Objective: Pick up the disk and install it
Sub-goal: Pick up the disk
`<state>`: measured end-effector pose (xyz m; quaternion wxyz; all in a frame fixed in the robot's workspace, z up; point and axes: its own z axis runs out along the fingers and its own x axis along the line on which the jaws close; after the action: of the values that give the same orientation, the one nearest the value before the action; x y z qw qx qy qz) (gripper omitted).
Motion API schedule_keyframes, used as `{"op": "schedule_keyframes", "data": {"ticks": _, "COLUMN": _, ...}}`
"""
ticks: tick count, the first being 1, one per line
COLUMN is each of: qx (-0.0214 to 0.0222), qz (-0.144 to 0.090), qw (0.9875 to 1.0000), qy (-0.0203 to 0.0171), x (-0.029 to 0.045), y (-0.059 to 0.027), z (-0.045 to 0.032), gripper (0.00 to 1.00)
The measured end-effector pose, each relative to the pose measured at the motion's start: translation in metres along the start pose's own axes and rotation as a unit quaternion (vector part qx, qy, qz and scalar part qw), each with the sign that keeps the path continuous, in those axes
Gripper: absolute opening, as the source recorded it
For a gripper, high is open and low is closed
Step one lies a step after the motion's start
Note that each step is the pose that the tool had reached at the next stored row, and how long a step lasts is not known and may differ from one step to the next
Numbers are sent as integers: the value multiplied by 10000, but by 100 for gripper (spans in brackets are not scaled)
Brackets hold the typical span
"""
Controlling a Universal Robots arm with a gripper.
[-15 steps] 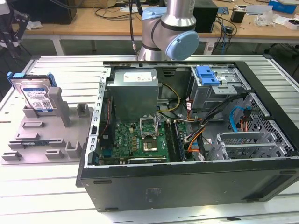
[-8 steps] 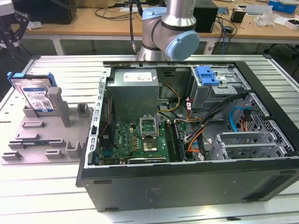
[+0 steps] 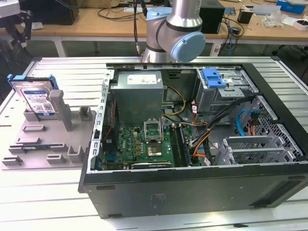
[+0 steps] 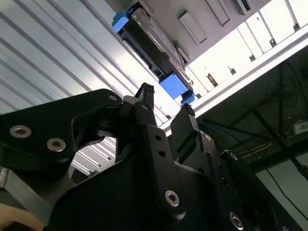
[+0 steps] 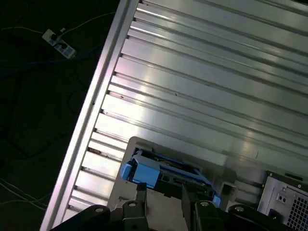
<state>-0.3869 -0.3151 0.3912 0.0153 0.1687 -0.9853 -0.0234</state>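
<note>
Disk point(image 3: 36, 98): stood upright in grey holder point(image 3: 43, 144) on table point(image 3: 67, 72), ahead of end effector point(image 4: 165, 103), untouched. End effector was open, empty. Pickup and installation into computer case point(image 3: 192, 187) were both outstanding.

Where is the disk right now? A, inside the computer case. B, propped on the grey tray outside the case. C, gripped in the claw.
B: in the exterior view the disk stands propped on the grey tray beside the computer case; in the second wrist view the claw is open and empty.
</note>
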Motion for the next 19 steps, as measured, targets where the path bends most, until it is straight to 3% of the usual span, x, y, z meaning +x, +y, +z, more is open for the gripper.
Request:
{"op": "schedule_keyframes", "data": {"ticks": 3, "qx": 6, "qz": -293, "qw": 9996, "qy": 17, "x": -2, "y": -1, "z": 3, "gripper": 42}}
{"op": "schedule_keyframes", "data": {"ticks": 5, "qx": 14, "qz": -650, "qw": 9979, "qy": 35, "x": -3, "y": -2, "z": 6, "gripper": 42}}
{"op": "schedule_keyframes", "data": {"ticks": 9, "qx": 23, "qz": -1013, "qw": 9948, "qy": 54, "x": -3, "y": -2, "z": 9, "gripper": 42}}
{"op": "schedule_keyframes", "data": {"ticks": 13, "qx": 35, "qz": -1420, "qw": 9898, "qy": 76, "x": -3, "y": -2, "z": 10, "gripper": 42}}
{"op": "schedule_keyframes", "data": {"ticks": 19, "qx": 75, "qz": -2039, "qw": 9789, "qy": 119, "x": -3, "y": -2, "z": 12, "gripper": 42}}
